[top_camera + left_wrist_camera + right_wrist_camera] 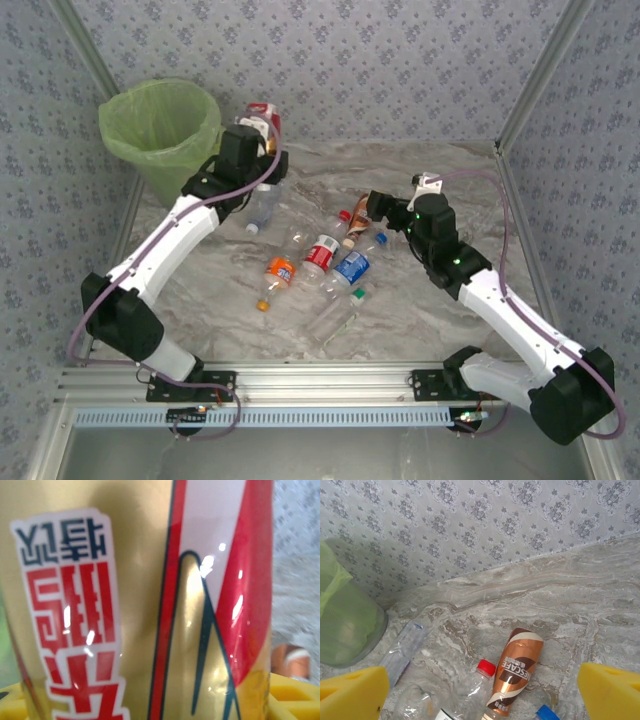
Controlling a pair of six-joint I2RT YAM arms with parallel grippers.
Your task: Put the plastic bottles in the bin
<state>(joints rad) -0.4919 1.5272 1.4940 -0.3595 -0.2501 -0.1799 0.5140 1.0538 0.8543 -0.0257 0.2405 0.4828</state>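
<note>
Plastic bottles [322, 262] lie scattered across the middle of the marble-patterned table [450, 170]. One of them, the gold-and-red labelled bottle [150, 605], is clamped in your left gripper [262, 138]. It stands roughly upright, just right of the bin [160, 130] and level with its rim, close to the back wall. In the left wrist view its glossy label looms between the yellow pads [295, 700].

Your left arm stretches diagonally from its base toward the far-left corner, with its wrist beside the bin.

A clear bottle [262, 205] lies on the table just beneath that wrist. Nearer you lie an orange-labelled bottle [278, 275], a red-labelled bottle [322, 250], a blue-labelled bottle [352, 266] and a green-capped bottle [335, 318]. The brown coffee bottle [515, 677] lies just ahead of your right gripper [375, 207], whose jaws are spread wide and hold nothing.

Your right arm bends at the elbow and reaches in from the right, angled down toward the cluster.
</note>
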